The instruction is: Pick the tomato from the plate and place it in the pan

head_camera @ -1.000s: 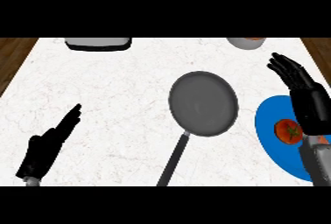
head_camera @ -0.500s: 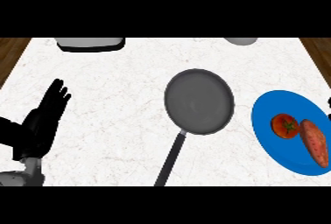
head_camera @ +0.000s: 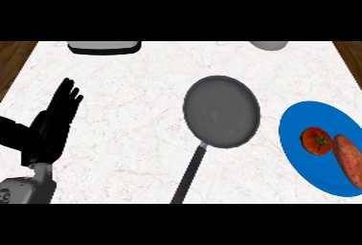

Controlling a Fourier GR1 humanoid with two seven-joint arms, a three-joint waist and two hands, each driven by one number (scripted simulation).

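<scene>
A round red tomato (head_camera: 316, 140) sits on a blue plate (head_camera: 300, 158) cut off at the right edge, right of an empty grey frying pan (head_camera: 221, 111). At near left, the black left hand (head_camera: 53, 125) rests open, holding nothing.

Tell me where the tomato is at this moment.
In the head view the tomato lies on the blue plate at the right side, beside a sweet potato and to the right of the pan.
</scene>
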